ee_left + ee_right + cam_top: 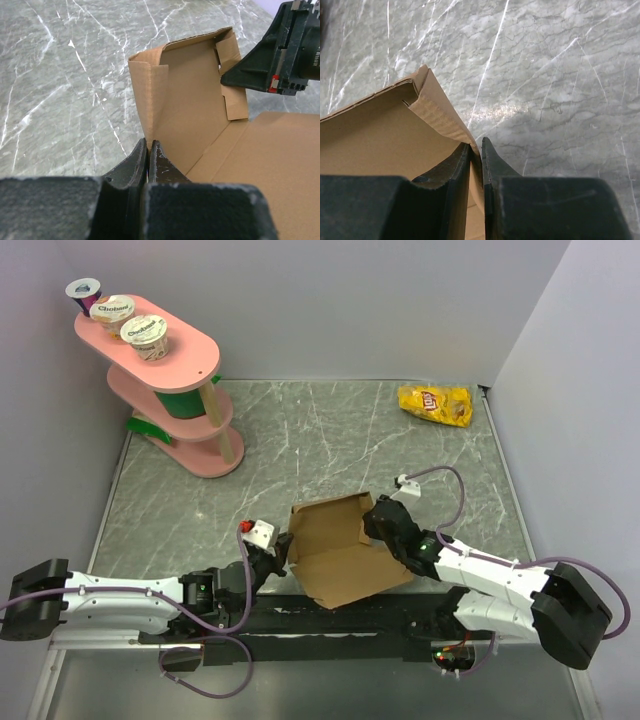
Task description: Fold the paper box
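Note:
The paper box (335,545), a plain brown cardboard sheet with its walls partly raised, lies near the table's front edge between both arms. My left gripper (283,550) is at its left wall. In the left wrist view the jaws (149,145) are pressed together on the lower edge of that upright wall (190,100). My right gripper (375,525) is at the right rear corner. Its fingers (476,147) are shut on a curved cardboard flap (440,112), also visible as the black gripper (280,55) beside the far corner. The box floor (270,160) is tilted up.
A yellow chip bag (435,404) lies at the back right of the marble table (330,440). A pink tiered stand (170,380) with yogurt cups (145,332) stands at the back left. Grey walls close in the table at the back and the right.

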Controlling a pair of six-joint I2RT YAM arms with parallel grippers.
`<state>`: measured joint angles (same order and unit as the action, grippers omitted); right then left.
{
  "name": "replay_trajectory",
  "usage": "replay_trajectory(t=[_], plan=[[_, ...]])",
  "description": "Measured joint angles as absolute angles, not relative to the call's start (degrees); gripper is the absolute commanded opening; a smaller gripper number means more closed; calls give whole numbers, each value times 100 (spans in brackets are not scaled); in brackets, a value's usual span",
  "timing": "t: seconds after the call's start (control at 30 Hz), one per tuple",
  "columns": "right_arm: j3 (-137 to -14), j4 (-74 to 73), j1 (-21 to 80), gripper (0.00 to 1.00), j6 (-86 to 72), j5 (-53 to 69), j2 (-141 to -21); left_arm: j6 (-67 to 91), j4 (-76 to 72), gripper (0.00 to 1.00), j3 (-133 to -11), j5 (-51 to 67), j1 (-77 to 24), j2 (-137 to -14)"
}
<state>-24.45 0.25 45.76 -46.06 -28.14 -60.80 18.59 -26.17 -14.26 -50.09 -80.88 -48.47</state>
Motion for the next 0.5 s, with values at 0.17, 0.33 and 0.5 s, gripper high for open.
replay_trajectory(t=[0.17,0.33,0.5], plan=[[-2569,-97,4578,0,-4604,-2823,-6171,1955,-2512,1,-1426,-5048,-8088,-4845],[-2738,-163,4578,0,-4550,-2816,-6383,2075,-2414,1,-1409,-5011,-8075,-4705],[-2788,-119,4578,0,-4268,-2757,-6431,2379,-2290,1,-1310,-4412,-7467,-4611]])
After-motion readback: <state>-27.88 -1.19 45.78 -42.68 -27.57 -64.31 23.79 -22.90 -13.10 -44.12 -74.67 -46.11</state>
